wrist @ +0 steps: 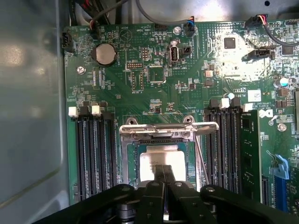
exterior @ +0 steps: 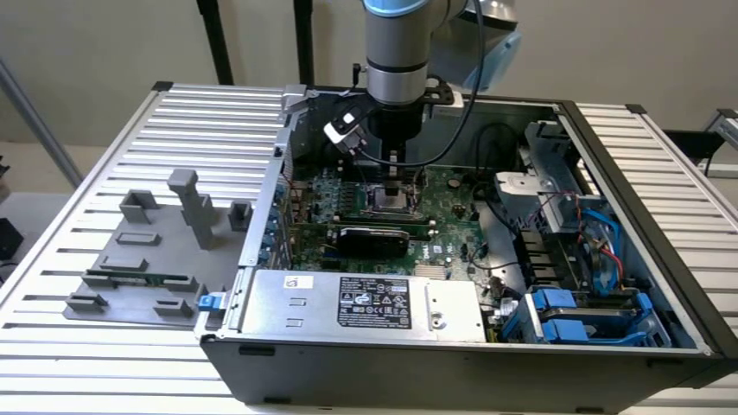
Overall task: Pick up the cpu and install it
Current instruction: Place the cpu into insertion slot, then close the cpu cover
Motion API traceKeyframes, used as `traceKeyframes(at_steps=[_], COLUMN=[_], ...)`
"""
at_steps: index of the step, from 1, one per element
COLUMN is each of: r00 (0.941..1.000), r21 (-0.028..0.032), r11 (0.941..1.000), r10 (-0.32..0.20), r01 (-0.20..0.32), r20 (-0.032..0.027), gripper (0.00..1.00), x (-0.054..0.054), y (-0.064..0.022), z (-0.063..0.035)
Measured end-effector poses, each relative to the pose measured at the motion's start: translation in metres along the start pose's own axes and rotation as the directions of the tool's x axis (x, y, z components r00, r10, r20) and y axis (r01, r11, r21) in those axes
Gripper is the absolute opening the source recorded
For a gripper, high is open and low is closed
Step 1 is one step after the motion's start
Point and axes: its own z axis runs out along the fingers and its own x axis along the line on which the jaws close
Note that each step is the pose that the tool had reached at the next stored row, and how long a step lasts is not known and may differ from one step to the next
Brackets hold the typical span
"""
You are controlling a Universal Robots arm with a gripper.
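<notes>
The cpu (wrist: 150,161), a flat silvery square chip, lies in the socket on the green motherboard (wrist: 187,93). The socket's metal frame (wrist: 168,127) stands swung up behind it, with its thin lever beside. My gripper (wrist: 163,171) is directly over the cpu with its two black fingers pressed together and nothing between them. Whether the tips touch the chip's top I cannot tell. In the exterior view the gripper (exterior: 392,180) hangs straight down inside the open computer case, over the socket (exterior: 384,201).
Black memory slots (wrist: 93,154) flank the socket on both sides. A silver power supply (exterior: 358,303) fills the case's front, and blue drive bays (exterior: 576,316) and cables sit at the exterior view's right. A grey fixture (exterior: 138,259) with a green memory stick (exterior: 136,278) lies outside the case.
</notes>
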Motion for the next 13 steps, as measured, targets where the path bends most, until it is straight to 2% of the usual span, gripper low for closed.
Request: traceKeyframes(at_steps=[13], r00=[0.9999], r21=[0.0011], r11=[1.0000], r10=[0.001], r01=[-0.001], r20=[-0.0147], gripper=[0.11], x=[0.0000], y=[0.0000], z=[0.0000])
